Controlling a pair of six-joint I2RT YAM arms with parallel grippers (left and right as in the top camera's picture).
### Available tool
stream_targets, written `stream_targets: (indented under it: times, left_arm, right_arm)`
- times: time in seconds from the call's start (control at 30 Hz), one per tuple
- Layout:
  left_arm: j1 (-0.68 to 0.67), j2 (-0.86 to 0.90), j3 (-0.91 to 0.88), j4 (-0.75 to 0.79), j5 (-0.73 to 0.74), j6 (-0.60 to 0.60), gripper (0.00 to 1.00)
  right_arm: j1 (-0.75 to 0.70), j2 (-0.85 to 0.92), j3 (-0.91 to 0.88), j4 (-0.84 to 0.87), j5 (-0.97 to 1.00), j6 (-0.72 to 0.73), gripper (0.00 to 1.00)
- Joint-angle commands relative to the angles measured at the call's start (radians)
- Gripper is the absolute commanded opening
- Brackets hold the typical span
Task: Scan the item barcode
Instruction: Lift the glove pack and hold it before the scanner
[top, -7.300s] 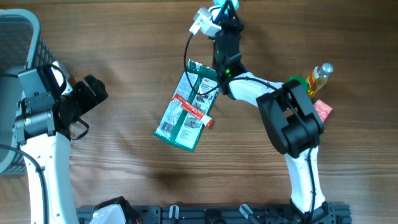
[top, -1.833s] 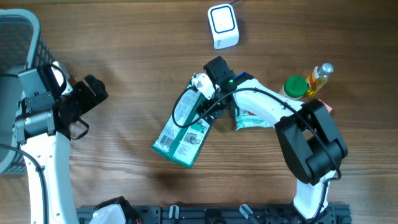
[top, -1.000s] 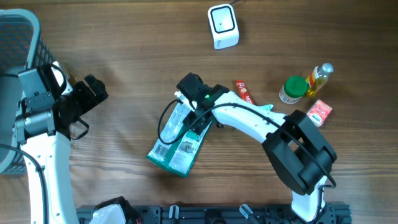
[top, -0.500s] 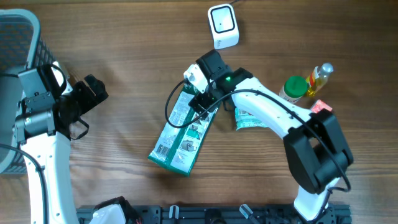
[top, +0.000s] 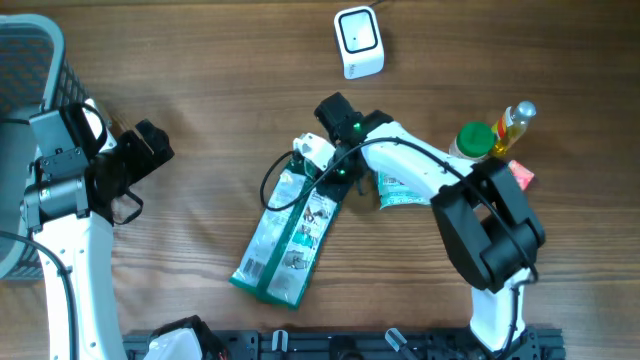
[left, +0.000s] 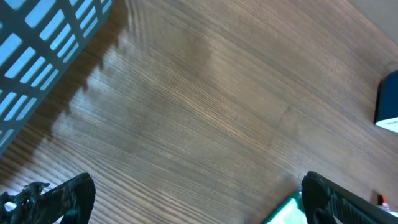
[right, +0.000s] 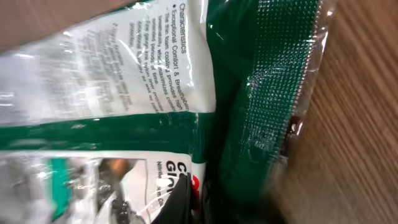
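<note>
The green package (top: 283, 238) is laid flat near the middle of the tabletop (top: 200, 60). It lies slantwise, with one end pointed toward the near edge and the other toward the far edge. The right tool (top: 322, 178) is set on the package's farther end with its jaws closed. Film is pinched between them, and the right wrist view is filled by the printed wrapper.

The white scanner (top: 358, 41) is placed close to the far edge, well apart from the package. A second small packet (top: 402, 192) is partly covered by the right arm. Toward the right edge a green-capped jar (top: 472, 141), a yellow bottle (top: 514, 124) and a red packet (top: 521, 177) are grouped.

The left tool (top: 150, 148) is held wide open over bare wood near the left edge, beside the basket (top: 35, 50) at the far left corner.
</note>
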Motion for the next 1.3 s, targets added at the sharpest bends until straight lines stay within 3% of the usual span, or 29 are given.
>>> stream_targets:
  times: [0.0,0.13,0.23,0.4,0.63,1.27]
  left_arm:
    - [-0.003,-0.003,0.001,0.003,0.011,0.021,1.00]
    - [-0.003,-0.003,0.001,0.003,0.011,0.021,1.00]
    - [-0.003,-0.003,0.001,0.003,0.011,0.021,1.00]
    - [-0.003,-0.003,0.001,0.003,0.011,0.021,1.00]
    - [-0.003,-0.003,0.001,0.003,0.011,0.021,1.00]
    - [-0.003,-0.003,0.001,0.003,0.011,0.021,1.00]
  right_arm:
    - [-0.054,-0.199,0.059,-0.016,-0.169,0.012,0.04]
    - [-0.131,-0.296,0.059,-0.026,-0.369,0.119,0.04]
    - [-0.185,-0.298,0.059,-0.025,-0.389,0.269,0.04]
    - [-0.197,-0.298,0.043,-0.071,-0.369,0.238,0.04]
    - [-0.197,-0.253,0.000,-0.019,-0.103,0.292,0.04]
    - [-0.197,-0.235,0.000,0.001,-0.102,0.319,0.04]
